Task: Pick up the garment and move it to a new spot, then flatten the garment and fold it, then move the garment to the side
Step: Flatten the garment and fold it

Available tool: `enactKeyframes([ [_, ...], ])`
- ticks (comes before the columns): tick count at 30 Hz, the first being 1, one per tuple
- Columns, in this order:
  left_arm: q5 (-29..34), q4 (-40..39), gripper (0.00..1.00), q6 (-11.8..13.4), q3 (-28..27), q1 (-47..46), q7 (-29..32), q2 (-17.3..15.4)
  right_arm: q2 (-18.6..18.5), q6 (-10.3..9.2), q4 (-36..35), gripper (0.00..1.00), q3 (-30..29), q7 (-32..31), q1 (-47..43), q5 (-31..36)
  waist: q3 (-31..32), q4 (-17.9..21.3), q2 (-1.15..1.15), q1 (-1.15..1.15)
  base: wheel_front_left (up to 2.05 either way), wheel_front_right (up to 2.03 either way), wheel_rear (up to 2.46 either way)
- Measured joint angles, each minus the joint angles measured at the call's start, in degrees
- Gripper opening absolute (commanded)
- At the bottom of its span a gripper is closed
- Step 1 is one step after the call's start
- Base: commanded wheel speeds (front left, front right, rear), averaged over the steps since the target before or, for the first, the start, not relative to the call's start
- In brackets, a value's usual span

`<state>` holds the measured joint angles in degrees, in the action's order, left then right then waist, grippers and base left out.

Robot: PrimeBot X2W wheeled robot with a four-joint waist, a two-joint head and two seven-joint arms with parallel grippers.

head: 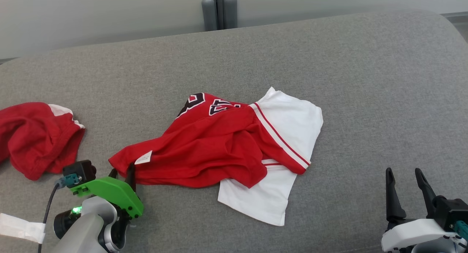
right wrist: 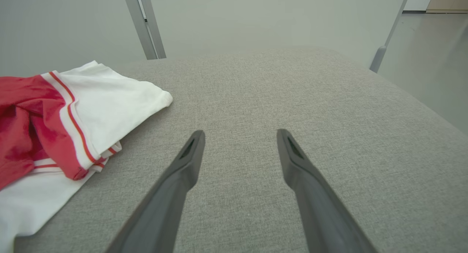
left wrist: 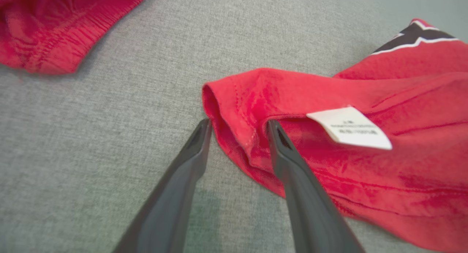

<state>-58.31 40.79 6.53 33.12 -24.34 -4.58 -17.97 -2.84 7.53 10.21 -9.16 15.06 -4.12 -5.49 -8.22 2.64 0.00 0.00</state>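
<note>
Grey woven upholstery covers a broad cushion (head: 329, 63) that carries everything, with a pale wall beyond.

Nearest, at the near left edge, the left gripper (head: 122, 171) has its two dark fingers parted around the hem corner of the red-and-white jersey (head: 219, 150). In the left wrist view (left wrist: 237, 130) one finger lies over the red cloth just short of the white care label (left wrist: 349, 128). The other finger is on bare cushion just beside the folded edge. The jaws are apart with the hem between them, and nothing is pinched yet. At the near right corner the right gripper (head: 403, 172) rests spread wide over bare upholstery, grasping nothing and well apart from the jersey.

The step in hand looks like the first pick-up. To do it well, I would press the tips down until both layers of the doubled hem sit deep between the pads. Then I would close fully before lifting, so that one layer does not slip out. Keeping the label outside the pinch is better, since a label alone would give a weak hold.

The jersey lies crumpled mid-cushion. Its long axis runs along the cushion's length, tilted slightly away toward the right. The hem corner points at the near left edge, the white sleeves (head: 292, 121) lie at the right end, and black-and-white printed lettering faces the far edge.

Further left, a second red garment (head: 33, 136) lies bunched at the left edge, apart from the jersey. A grey metal post (head: 219, 11) stands past the far edge.
</note>
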Motion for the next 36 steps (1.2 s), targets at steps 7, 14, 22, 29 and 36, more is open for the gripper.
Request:
enactKeyframes([
  [7,0.2,1.24,0.44,-1.12,0.41,-0.51,-0.88,0.32,0.0,0.0,0.08,1.0,-0.1,0.0,-0.05,-0.01,0.18,-0.42,0.0,0.0,0.0,0.0,0.0],
  [14,0.31,1.82,0.0,-2.49,0.92,-1.11,-1.07,0.77,0.01,0.0,0.22,1.0,0.31,0.0,0.05,-0.11,0.03,-0.35,0.0,0.0,0.0,0.0,0.0],
  [22,0.27,-0.3,0.0,-3.58,0.22,-6.72,1.24,-1.51,0.01,0.0,0.78,1.0,1.11,0.0,0.79,-0.1,0.46,0.99,0.0,0.0,0.0,0.0,0.0],
  [29,-0.15,-4.88,0.0,-3.18,-1.65,-13.89,4.87,-4.77,0.0,0.0,1.29,1.0,2.07,0.0,0.94,-0.98,1.18,3.99,0.0,0.0,0.0,0.0,0.0],
  [36,-1.49,-12.35,0.0,-4.26,-2.74,-23.59,11.38,-7.02,-0.02,0.0,1.67,1.0,2.58,0.0,1.61,-2.08,1.7,8.3,0.0,0.0,0.0,0.0,0.0],
])
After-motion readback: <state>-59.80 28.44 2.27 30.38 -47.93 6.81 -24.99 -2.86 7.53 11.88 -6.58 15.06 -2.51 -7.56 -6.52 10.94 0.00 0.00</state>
